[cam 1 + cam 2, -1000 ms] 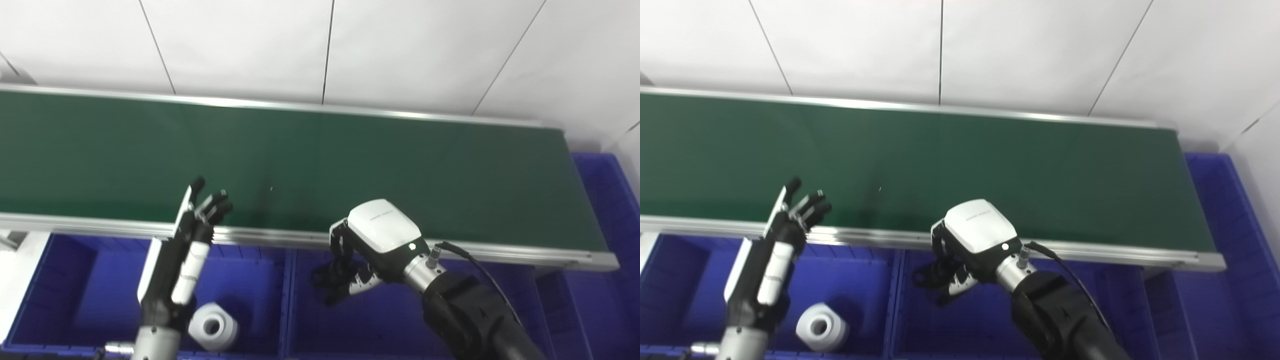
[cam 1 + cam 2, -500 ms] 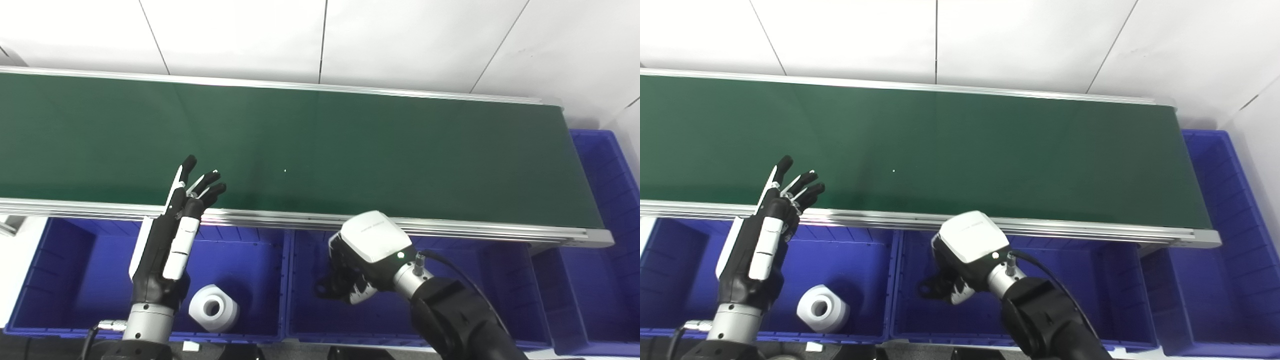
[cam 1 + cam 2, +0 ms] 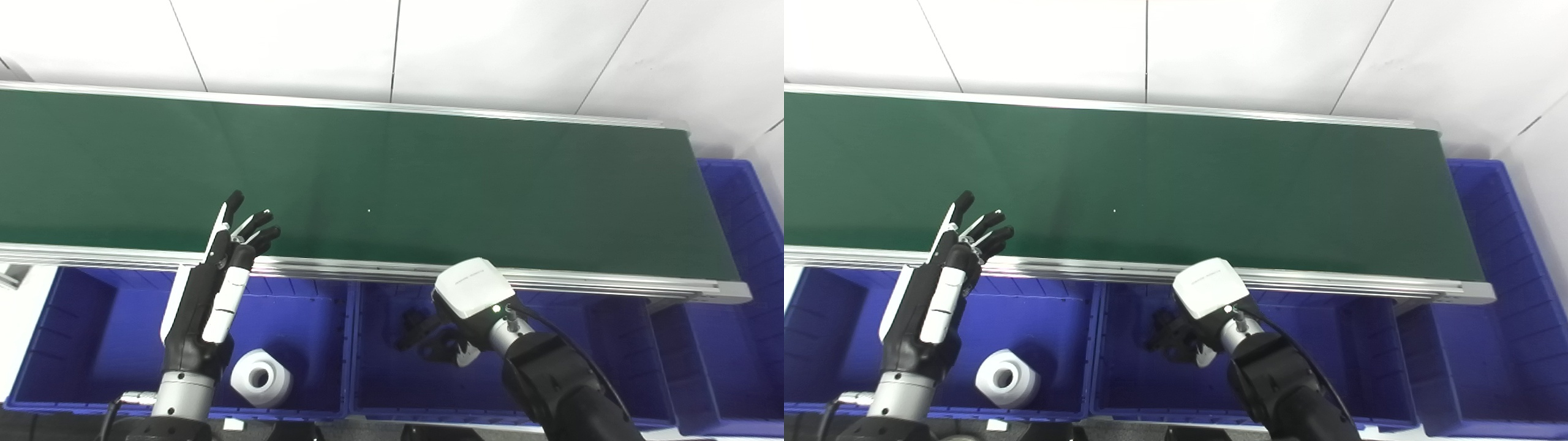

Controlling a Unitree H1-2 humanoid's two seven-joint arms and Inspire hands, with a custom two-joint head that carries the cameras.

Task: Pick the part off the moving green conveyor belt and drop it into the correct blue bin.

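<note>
The green conveyor belt [image 3: 429, 171] carries no part, only a tiny white speck [image 3: 368, 211]. My right hand [image 3: 456, 318] is low over the middle blue bin [image 3: 380, 380], white back up. Its dark fingers [image 3: 422, 334] point left and are spread apart, and I see nothing held in them. The floor of the bin beneath the hand is dark and partly hidden. My left hand [image 3: 211, 288] is open and empty, fingers pointing up at the belt's near rail [image 3: 343, 269], above the left blue bin [image 3: 92, 343]. A white cylindrical part [image 3: 262, 384] lies in that left bin.
A third blue bin [image 3: 744, 202] stands past the belt's right end, and another compartment [image 3: 680, 367] lies to the right of the middle bin. The white tiled wall [image 3: 392, 49] runs behind the belt.
The camera tilted down early on. Since then my right hand has shifted right inside the middle bin and its curled fingers have spread. The speck on the belt has drifted right. The left hand has barely moved.
</note>
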